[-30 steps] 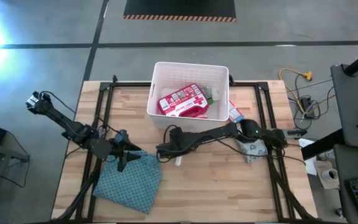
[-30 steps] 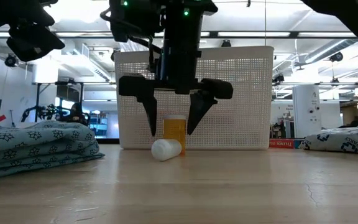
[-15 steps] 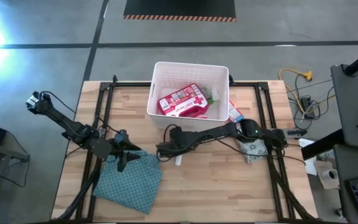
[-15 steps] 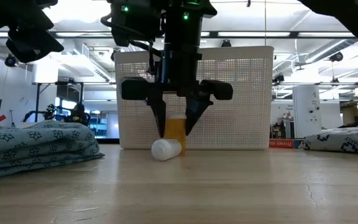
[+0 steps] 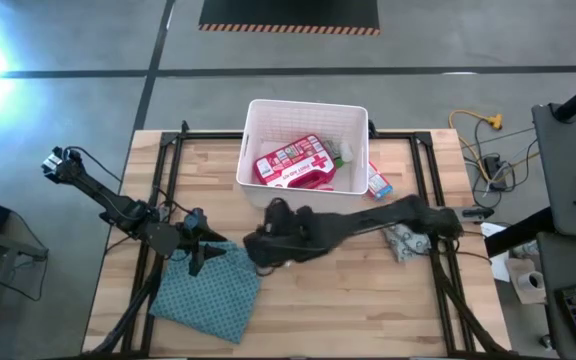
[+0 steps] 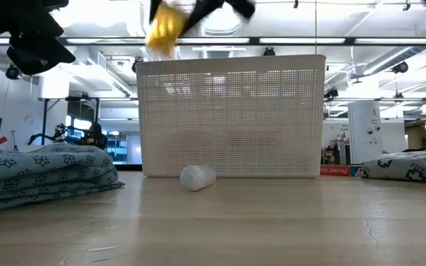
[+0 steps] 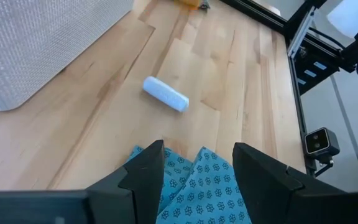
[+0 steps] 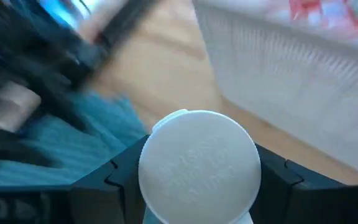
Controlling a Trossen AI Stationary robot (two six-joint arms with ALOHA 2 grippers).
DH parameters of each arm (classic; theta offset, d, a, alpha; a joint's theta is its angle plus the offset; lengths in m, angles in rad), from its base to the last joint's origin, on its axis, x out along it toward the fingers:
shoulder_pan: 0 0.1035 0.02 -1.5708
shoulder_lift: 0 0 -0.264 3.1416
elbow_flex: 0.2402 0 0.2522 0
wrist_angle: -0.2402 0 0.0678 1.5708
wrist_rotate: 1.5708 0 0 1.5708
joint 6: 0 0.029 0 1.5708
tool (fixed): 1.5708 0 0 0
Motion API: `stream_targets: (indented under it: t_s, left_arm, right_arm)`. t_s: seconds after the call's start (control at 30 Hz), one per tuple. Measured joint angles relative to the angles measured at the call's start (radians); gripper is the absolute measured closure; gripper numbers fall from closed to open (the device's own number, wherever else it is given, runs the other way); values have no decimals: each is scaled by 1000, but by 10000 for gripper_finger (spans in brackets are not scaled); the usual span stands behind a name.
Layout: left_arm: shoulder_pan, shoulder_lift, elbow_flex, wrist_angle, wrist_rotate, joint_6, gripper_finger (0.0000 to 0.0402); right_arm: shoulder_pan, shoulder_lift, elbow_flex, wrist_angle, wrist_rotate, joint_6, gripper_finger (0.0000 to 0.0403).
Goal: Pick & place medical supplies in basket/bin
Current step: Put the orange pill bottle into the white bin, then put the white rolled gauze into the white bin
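My right gripper [image 8: 197,180] is shut on an amber bottle [image 6: 163,28] with a white cap [image 8: 197,165], high above the table in front of the white bin [image 5: 256,125]. The bin holds the red-and-white first aid case [image 5: 293,162] and a green-capped bottle [image 5: 346,152]. A small white roll [image 7: 165,94] lies on its side on the table before the bin [image 6: 231,114]. My left gripper [image 7: 194,165] hangs open over the blue-green cloth [image 7: 194,193], holding nothing. My right gripper pinches the amber bottle between its two fingers [image 8: 120,180], one on each side just behind the cap. The cap faces the wrist camera, so the fingers run along the bottle. The bottle's amber body [image 6: 161,33] is tilted and lifted clear, above the bin's rim.
A small red-blue-white box [image 5: 378,183] lies right of the bin. A pale dotted soft pack [image 5: 404,242] rests under the right arm near the right edge. The cloth [image 5: 208,290] covers the near left. Bare wood spreads along the near edge.
My right gripper has shut on the amber bottle that stood in front of the bin, then risen fast and tipped less steeply, drifting toward the table's left. The bottle has left the table and now tilts high up. The white roll has stayed put.
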Motion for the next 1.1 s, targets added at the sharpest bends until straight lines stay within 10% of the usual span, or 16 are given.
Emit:
stream_targets:
  t_s: [0.2,0.57,0.87,1.1]
  left_arm:
    - [0,0,0,7,-1,0,231]
    - [1,2,0,51,-52,-57,231]
    - [11,121,0,59,-78,-181,231]
    - [87,392,124,64,-86,-192,231]
  right_arm:
    - [-81,-176,-76,-66,223,-26,217]
    - [-376,-256,-174,-87,-66,-338,114]
    - [-317,-260,-191,-222,40,-432,58]
    - [-173,-259,-191,-446,40,-174,66]
